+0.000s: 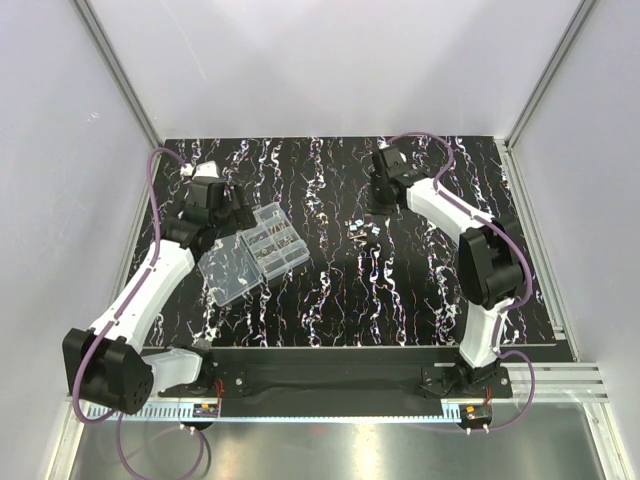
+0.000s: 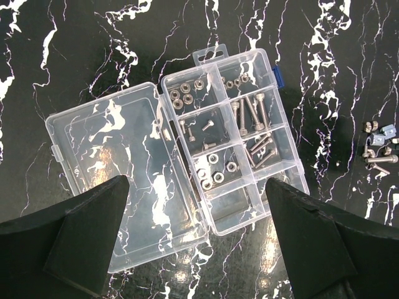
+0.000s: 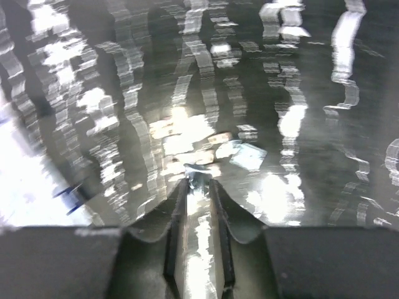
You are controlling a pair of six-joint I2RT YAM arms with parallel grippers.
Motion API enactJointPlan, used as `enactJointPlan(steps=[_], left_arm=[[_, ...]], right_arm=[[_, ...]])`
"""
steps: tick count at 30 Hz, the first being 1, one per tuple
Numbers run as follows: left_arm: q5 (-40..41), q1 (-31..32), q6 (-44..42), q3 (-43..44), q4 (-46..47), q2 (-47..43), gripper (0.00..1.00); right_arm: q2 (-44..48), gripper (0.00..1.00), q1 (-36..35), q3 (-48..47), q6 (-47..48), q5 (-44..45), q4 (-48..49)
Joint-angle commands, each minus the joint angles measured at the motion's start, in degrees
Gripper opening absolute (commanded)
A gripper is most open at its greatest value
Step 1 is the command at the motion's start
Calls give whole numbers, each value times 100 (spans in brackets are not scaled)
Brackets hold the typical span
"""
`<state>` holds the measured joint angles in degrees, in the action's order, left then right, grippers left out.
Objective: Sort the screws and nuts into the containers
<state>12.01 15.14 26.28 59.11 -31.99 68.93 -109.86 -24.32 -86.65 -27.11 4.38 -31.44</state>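
A black, white-veined table [image 1: 330, 310] is seen from above, with two robot arms mounted at its near edge. In the left half, midway between the near and far edges, lies a clear plastic organiser box [image 2: 215, 55]. Its flat lid [image 2: 118, 156] lies open toward the left edge. Its containers [image 2: 255, 202] already hold sorted pieces: ring-shaped nuts [image 2: 184, 93] in some, headed screws [image 2: 252, 115] in others, and two stand bare. A small loose pile [image 1: 362, 228] of unsorted metal pieces sits near the middle of the table, well apart from the box.

The left gripper [image 2: 196, 182] hangs above the box, jaws spread wide, holding nothing. The right gripper [image 3: 199, 182] is above the pile, jaws nearly together with only a narrow slit between them. A silvery speck shows at the tips, but blur hides whether it is clamped.

Each piece is likely light, hard and slick, prone to roll or flick away. A screw is probably best pinched across its shank just below the head, and a nut across its outer flats, using only the fingertips.
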Motion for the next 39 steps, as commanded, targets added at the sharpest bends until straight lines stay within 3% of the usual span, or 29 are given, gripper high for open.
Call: enactJointPlan(steps=[1,8,12,16,17,21,24,28,39], left_arm=[[-85,-28,-97,-22,202,-195,99],[-6,-28,-80,-66,193,-380,99],[73,-28,-88,-119,158,-503,99],[108,-37,-106,-128,158,-582,99],[109,-28,-115,-128,166,-582,99],[56,-37,-123,-128,166,-608,99],[82,-28,-132,-128,158,-617,99],[38,-37,-123,-128,158,-591,99],[21,-37,-106,-137,175,-582,99]], right_arm=[[98,4,-659,-299,373,-711,270],[-904,3,-1575,-1685,549,-1264,261],[-1336,4,-1664,-2268,453,-1124,-125],[-1239,10,-1664,-2225,374,-466,-300],[-1187,13,-1664,-2216,339,-38,-371],[-1002,26,-1647,-1751,469,247,-346],[-914,27,-1559,-1390,602,317,-327],[-1045,29,-1523,-1451,278,388,-845],[-1520,35,-1524,-1582,-22,256,-819]])
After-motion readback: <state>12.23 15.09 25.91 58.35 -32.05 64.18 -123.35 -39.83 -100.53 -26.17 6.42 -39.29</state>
